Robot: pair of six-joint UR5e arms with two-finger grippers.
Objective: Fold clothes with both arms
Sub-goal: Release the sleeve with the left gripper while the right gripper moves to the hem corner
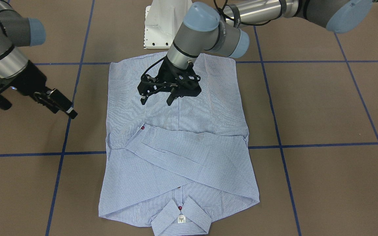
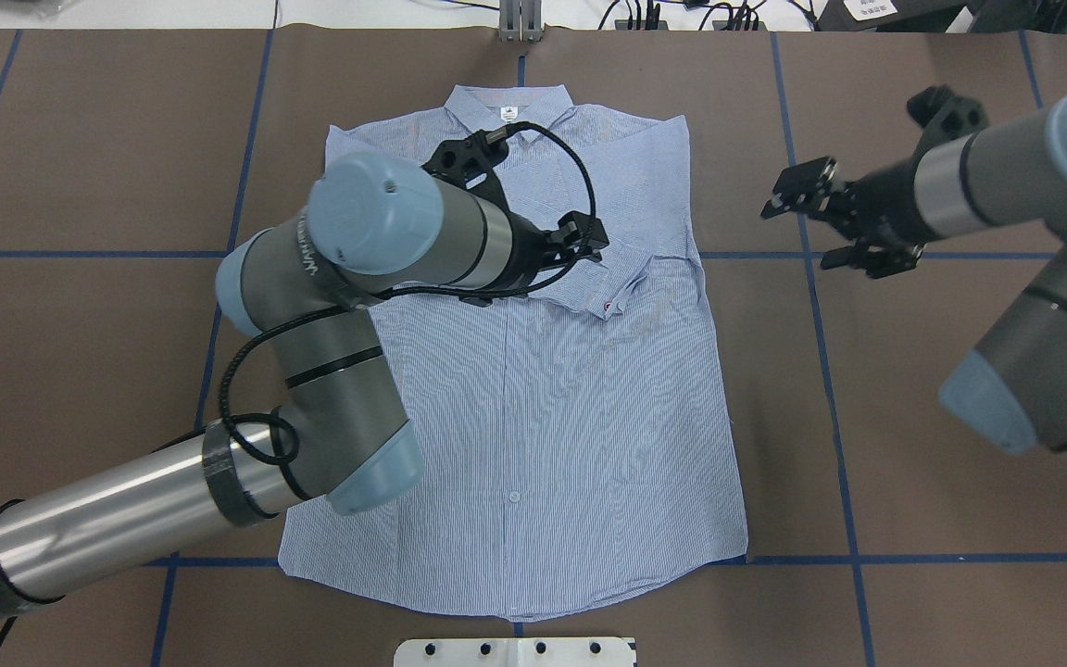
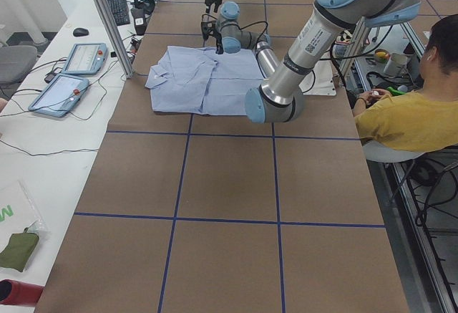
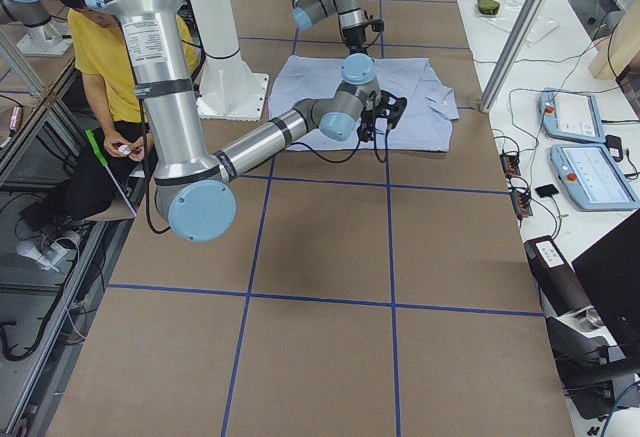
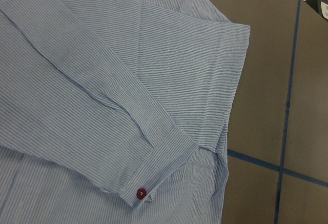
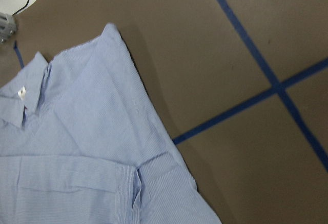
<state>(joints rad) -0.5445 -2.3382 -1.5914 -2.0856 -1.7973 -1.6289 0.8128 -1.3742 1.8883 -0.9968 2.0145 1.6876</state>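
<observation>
The striped shirt (image 1: 176, 157) lies flat on the brown table, front up, with its collar (image 1: 180, 218) at the end far from the robot. Both sleeves are folded across the chest, and one cuff with a red button (image 1: 142, 127) lies on top. It also shows in the overhead view (image 2: 571, 417). My left gripper (image 1: 156, 100) hovers over the shirt's middle, open and empty. The left wrist view shows the cuff (image 5: 154, 167) below it. My right gripper (image 1: 62, 109) is open and empty, above bare table beside the shirt's edge (image 2: 797, 232).
The white pedestal base (image 1: 162, 23) stands just behind the shirt's hem. Blue tape lines (image 1: 307, 144) grid the table. A seated person in yellow (image 3: 415, 119) is beside the robot. Tablets (image 3: 68, 91) lie on a side bench.
</observation>
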